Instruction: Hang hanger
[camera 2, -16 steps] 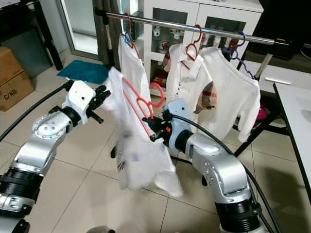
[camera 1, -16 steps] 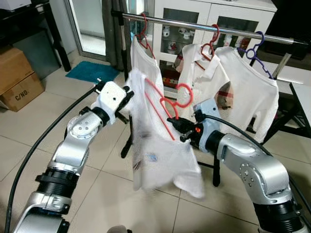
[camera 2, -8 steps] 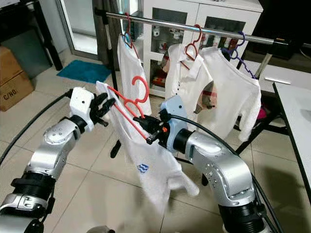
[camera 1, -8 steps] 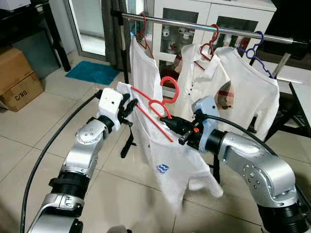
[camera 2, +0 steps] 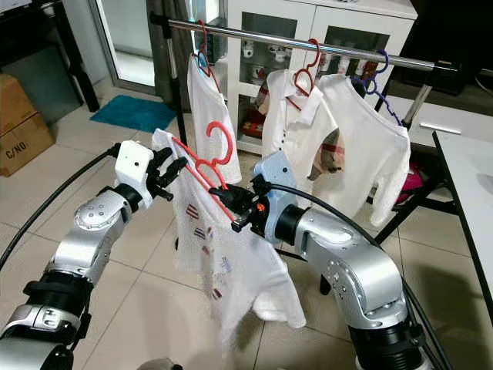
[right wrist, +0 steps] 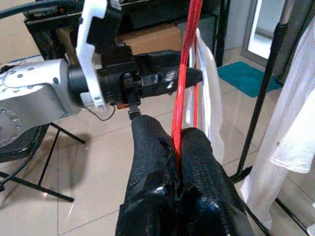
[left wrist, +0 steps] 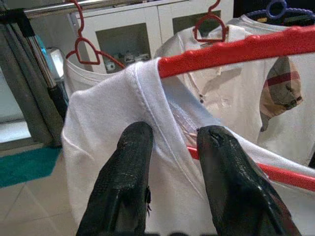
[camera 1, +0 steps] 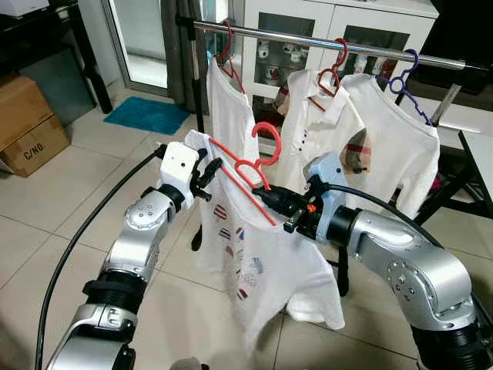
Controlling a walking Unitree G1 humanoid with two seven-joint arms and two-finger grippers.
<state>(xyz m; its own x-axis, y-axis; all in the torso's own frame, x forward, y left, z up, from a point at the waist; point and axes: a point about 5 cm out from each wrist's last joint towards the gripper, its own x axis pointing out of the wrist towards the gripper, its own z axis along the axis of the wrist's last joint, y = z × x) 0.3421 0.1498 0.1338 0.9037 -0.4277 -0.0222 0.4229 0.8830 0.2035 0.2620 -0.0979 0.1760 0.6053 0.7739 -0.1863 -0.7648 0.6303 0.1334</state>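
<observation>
A red hanger (camera 1: 266,142) carries a white T-shirt (camera 1: 246,254) with small coloured prints, held tilted in front of the metal rail (camera 1: 308,40) and below it. My right gripper (camera 1: 266,199) is shut on the hanger's right arm, which runs up between its fingers (right wrist: 152,142) in the right wrist view. At the hanger's left end my left gripper (camera 1: 209,171) is open at the shirt's shoulder; in the left wrist view the fabric seam lies between its fingers (left wrist: 133,147). The hook points up, apart from the rail.
Three garments hang on the rail: a white shirt (camera 1: 227,100), a polo shirt (camera 1: 320,116) and a white top on a purple hanger (camera 1: 393,139). A white cabinet (camera 1: 293,19) stands behind. A cardboard box (camera 1: 27,123) and a teal mat (camera 1: 146,114) lie left.
The hanger has shifted slightly left with the right gripper. The shirt, which was swinging and billowing, now hangs down with its printed side showing.
</observation>
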